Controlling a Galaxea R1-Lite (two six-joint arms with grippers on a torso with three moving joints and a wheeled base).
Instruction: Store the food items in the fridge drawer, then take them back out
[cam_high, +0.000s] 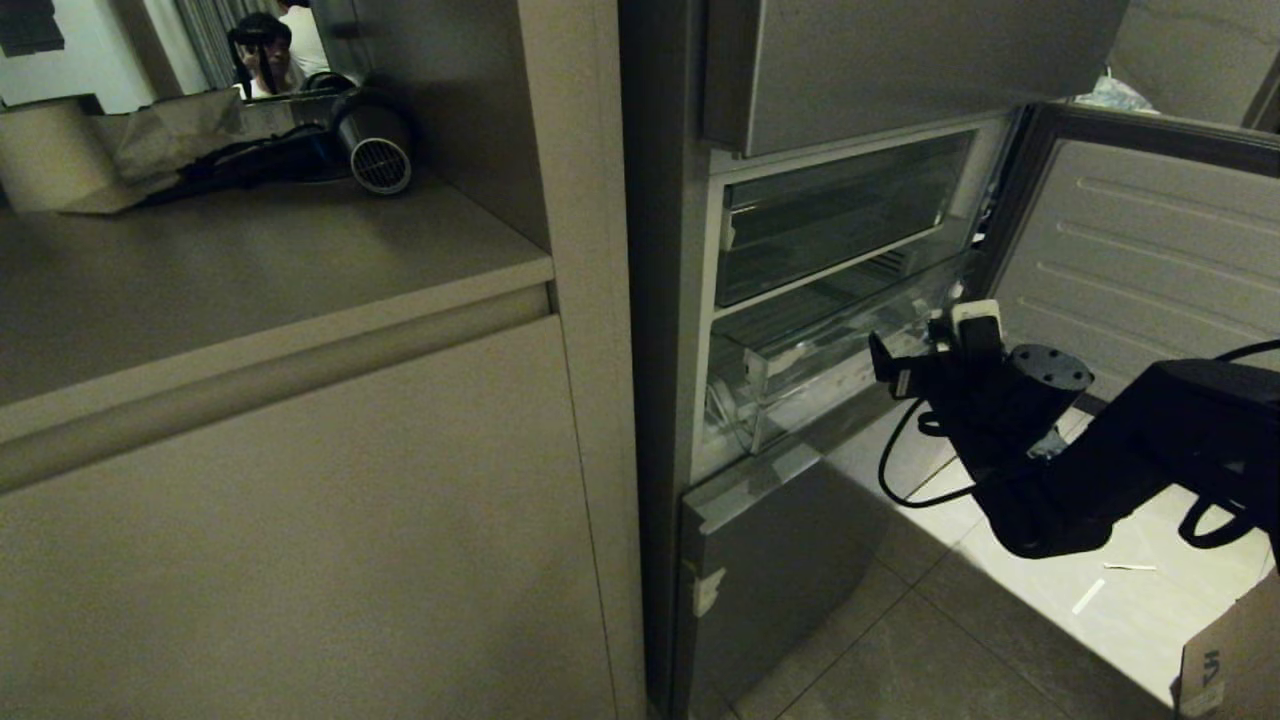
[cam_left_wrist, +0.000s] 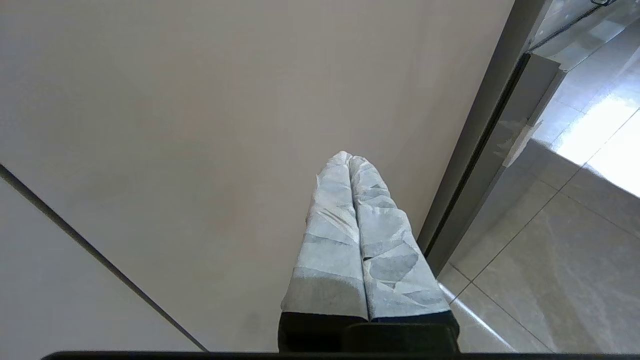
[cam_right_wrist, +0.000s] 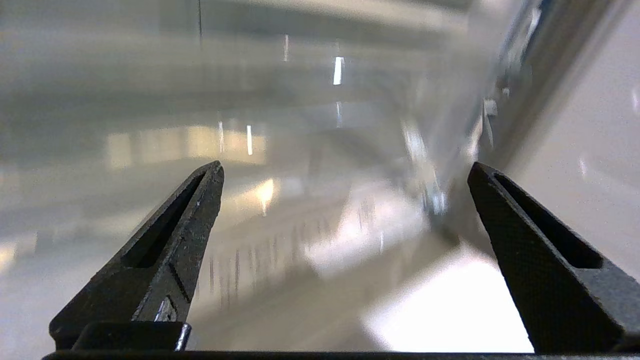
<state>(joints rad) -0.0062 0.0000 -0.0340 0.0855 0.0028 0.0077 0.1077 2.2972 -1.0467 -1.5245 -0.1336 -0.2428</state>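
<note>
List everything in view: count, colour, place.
fridge: 1, grey steel, centre, right door open
drawer: 1, clear, lower shelf of the open compartment, pulled out a little; contents not discernible
upper bin: 1, clear, above the drawer
counter: 1, beige, left of fridge
hair dryer: 1, black and grey, back of counter
paper bag: 1, brown, beside the dryer
cardboard box: 1, brown, floor at lower right
person: 1, far background
left gripper: fingers wrapped in pale tape, shut, by the cabinet
right gripper: black fingers open, empty, at the drawer
</note>
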